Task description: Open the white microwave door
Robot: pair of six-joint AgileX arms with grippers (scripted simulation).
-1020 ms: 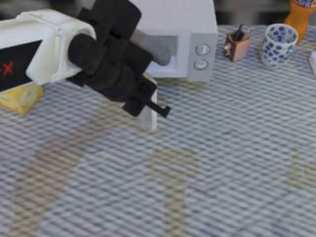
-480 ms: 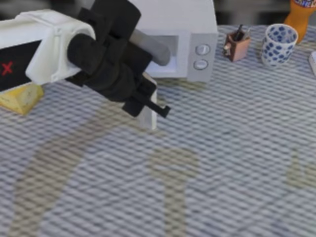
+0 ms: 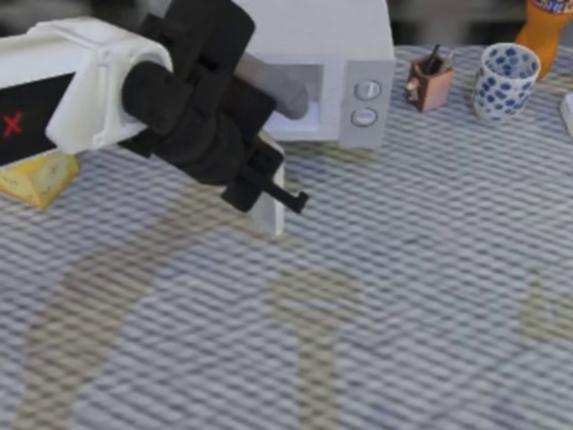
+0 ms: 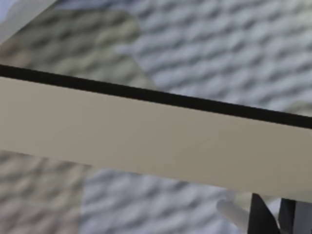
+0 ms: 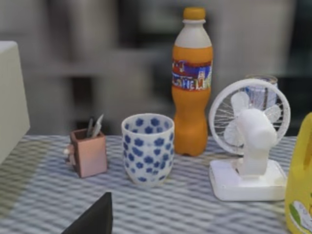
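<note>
The left gripper (image 3: 279, 190) hangs low over the bench (image 3: 421, 296) just in front of the white microwave (image 3: 322, 63), its dark fingers (image 3: 295, 201) at the free edge of the door (image 3: 271, 202). Whether they clamp that edge or only lie against it cannot be told from above. In the left wrist view the door's pale edge (image 4: 156, 141) fills the picture as a broad band with a dark line along one side, and only a dark finger tip (image 4: 261, 219) shows in a corner. The door stands swung out toward the front, nearly edge-on to the top camera, and the cavity (image 3: 300, 98) behind it lies open. Two round knobs (image 3: 366, 90) sit on the microwave's right panel. A yellow wedge (image 3: 36, 177) lies at the left. Right of the microwave stand a brown pen holder (image 3: 431, 81), a blue-dotted cup (image 3: 506, 81) and an orange bottle (image 3: 548, 27). The right wrist view adds a small white fan (image 5: 249, 141); the right arm is outside the top view
</note>
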